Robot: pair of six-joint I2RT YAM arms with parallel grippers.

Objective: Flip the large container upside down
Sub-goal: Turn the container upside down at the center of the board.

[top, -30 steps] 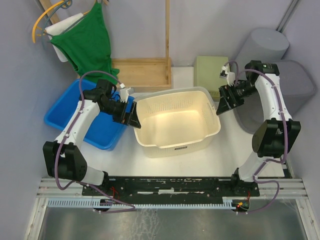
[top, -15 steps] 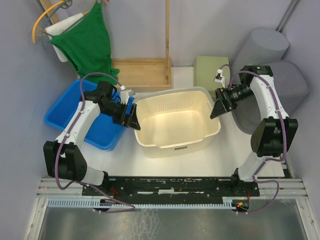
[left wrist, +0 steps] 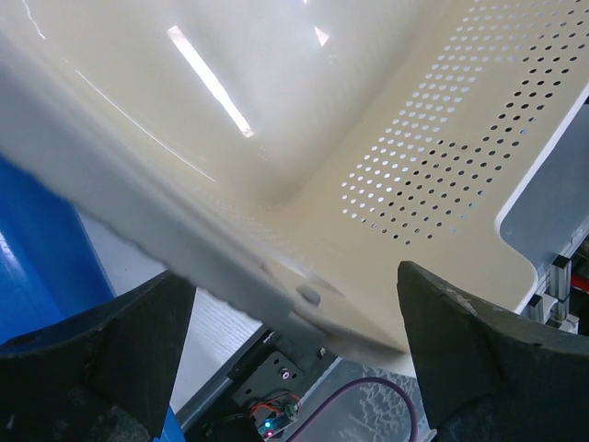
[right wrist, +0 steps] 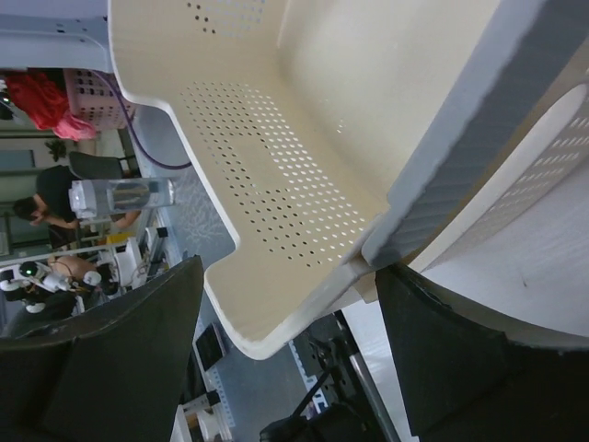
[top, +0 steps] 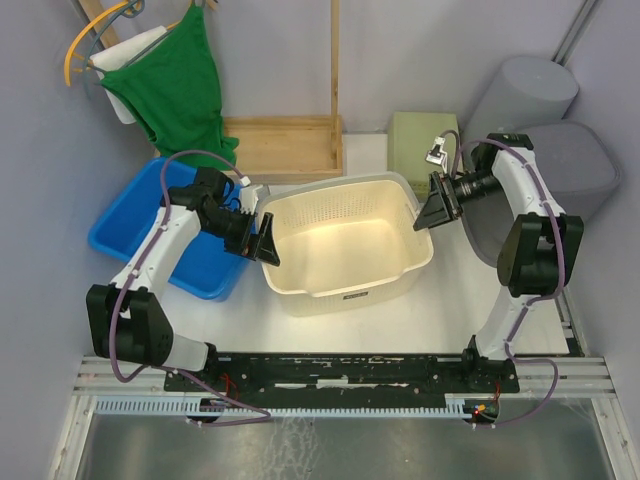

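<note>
**Left gripper (top: 262, 240) and right gripper (top: 428, 212) straddle opposite rims**

Both wrist views show jaws spread wide with a rim wall of the large container (top: 345, 255) running between the fingers, not yet clamped. The container sits mouth-up in the middle of the surface (top: 455, 290), with a blue bin (top: 140, 215) just to its left. Taking the left and right ends likely gives one shared axis for rolling it over.

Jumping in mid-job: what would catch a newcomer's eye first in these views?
The big cream perforated container sits upright mid-table, with the left gripper at its left rim and the right gripper at its right rim, both open astride the edge. Next come the bright blue bin to its left and the green cloth hanging back left.
</note>
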